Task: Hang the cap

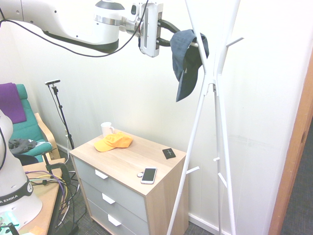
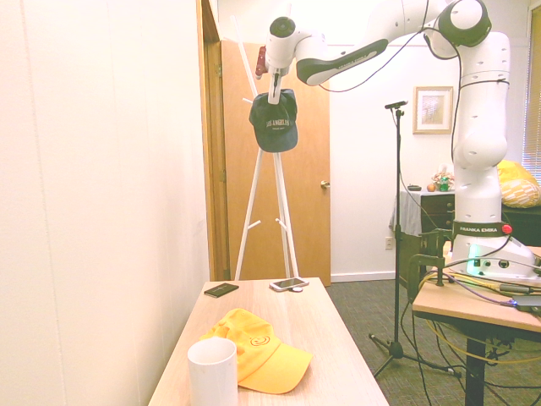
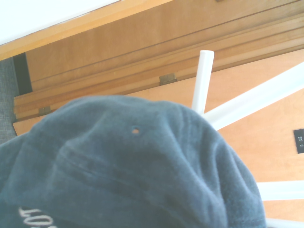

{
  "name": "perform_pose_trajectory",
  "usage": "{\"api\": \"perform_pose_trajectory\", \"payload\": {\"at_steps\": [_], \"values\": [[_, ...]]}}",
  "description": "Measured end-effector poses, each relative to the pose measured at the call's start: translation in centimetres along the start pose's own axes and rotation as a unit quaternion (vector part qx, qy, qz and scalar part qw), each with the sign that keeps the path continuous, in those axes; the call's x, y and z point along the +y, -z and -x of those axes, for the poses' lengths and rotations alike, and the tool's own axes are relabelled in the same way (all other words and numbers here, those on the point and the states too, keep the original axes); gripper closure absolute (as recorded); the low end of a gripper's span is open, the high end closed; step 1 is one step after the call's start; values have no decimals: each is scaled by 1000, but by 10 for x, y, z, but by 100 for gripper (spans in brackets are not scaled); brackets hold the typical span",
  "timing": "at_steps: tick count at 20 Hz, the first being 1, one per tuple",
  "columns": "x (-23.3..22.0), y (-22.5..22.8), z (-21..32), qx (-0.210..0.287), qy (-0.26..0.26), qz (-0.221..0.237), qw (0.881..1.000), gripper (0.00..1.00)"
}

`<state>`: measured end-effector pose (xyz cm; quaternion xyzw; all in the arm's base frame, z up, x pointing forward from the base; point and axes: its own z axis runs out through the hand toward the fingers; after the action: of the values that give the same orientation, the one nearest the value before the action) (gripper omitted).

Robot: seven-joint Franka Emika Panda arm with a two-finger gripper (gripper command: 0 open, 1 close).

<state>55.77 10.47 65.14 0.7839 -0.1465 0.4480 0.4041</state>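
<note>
- First exterior view: the cap (image 1: pixel 187 56) is dark slate-blue soft fabric, draped over an upper peg of the white coat stand (image 1: pixel 205 122), its curved brim hanging straight down.
- In the second exterior view the cap (image 2: pixel 275 121) shows pale lettering on its front panel; the words are too small to read for sure.
- The wrist view is filled by the crown of the cap (image 3: pixel 128 175), with a small eyelet hole and the start of pale stitched letters at the lower edge; a white peg tip rises just behind the crown.
- The gripper (image 1: pixel 168 30) sits close against the cap's top, next to the peg.
- Its fingers are largely covered by the cap's fabric, but they are opening and stand apart.
- Below, the dresser (image 1: pixel 128 182) carries an orange-yellow cap (image 1: pixel 113 142), a white mug (image 1: pixel 106 129), a phone (image 1: pixel 148 175) and a small dark card (image 1: pixel 169 153).
- The stand's top runs out of frame.
</note>
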Motion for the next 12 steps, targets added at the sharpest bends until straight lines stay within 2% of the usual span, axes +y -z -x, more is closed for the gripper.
{"api": "perform_pose_trajectory", "payload": {"at_steps": [12], "values": [[-3, 3, 1, -3, -1, -4, 1000, 0]]}}
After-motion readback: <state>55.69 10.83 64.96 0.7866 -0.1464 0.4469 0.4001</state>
